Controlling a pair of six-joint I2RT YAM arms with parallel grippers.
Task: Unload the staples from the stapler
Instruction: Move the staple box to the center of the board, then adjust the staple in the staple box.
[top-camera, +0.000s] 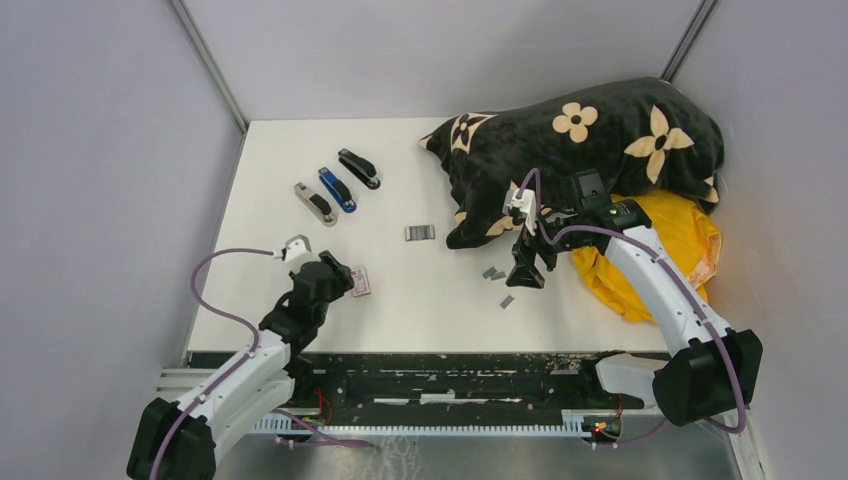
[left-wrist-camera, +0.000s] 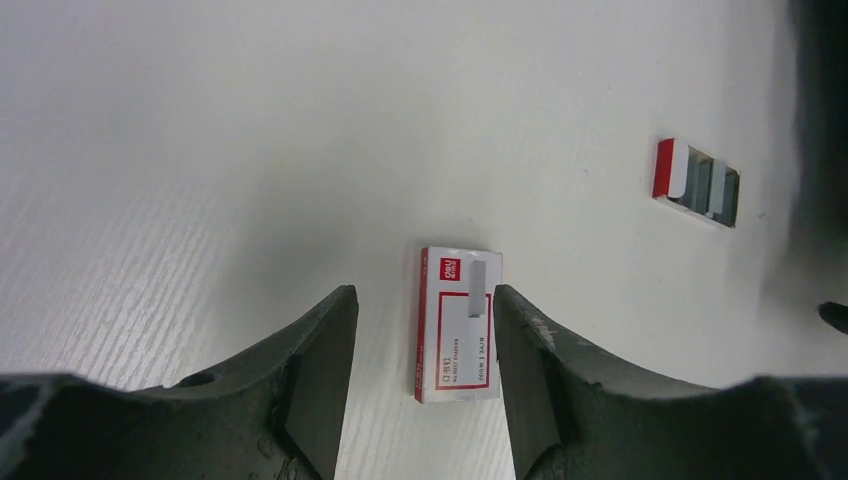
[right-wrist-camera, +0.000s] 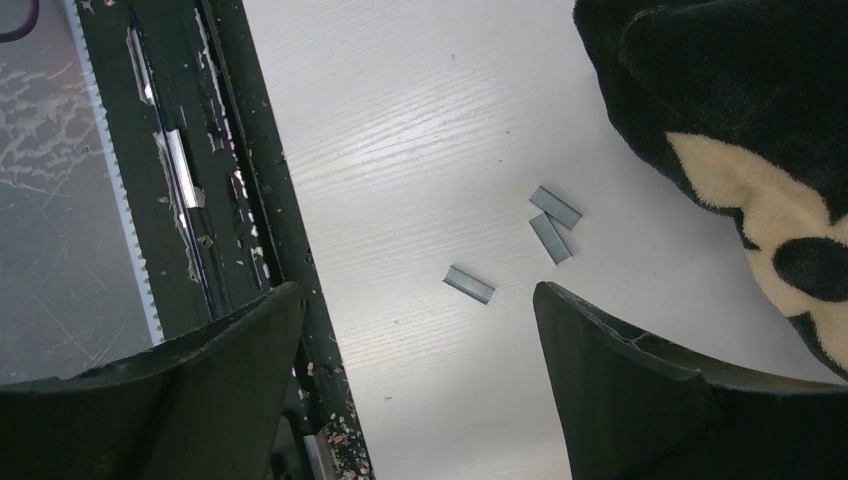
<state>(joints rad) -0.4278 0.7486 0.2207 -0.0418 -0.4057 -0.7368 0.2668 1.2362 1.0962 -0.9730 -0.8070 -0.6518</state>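
Observation:
Three staplers lie in a row at the table's far left: a grey one (top-camera: 316, 203), a blue one (top-camera: 337, 189) and a black one (top-camera: 359, 168). Short grey strips of staples (top-camera: 490, 272) lie loose on the table before the blanket; in the right wrist view three strips show (right-wrist-camera: 469, 284) (right-wrist-camera: 555, 207) (right-wrist-camera: 550, 238). My right gripper (top-camera: 527, 275) (right-wrist-camera: 418, 290) hovers over them, open wide and holding nothing. My left gripper (top-camera: 343, 281) (left-wrist-camera: 422, 300) is open above a small white-and-red box (left-wrist-camera: 459, 323), which lies flat on the table between its fingers.
A black blanket with cream flowers (top-camera: 590, 140) and a yellow cloth (top-camera: 680, 240) pile up at the back right. An open red-ended tray of staples (left-wrist-camera: 697, 183) (top-camera: 419, 232) lies mid-table. The table's dark front rail (right-wrist-camera: 230, 200) runs close to the right gripper.

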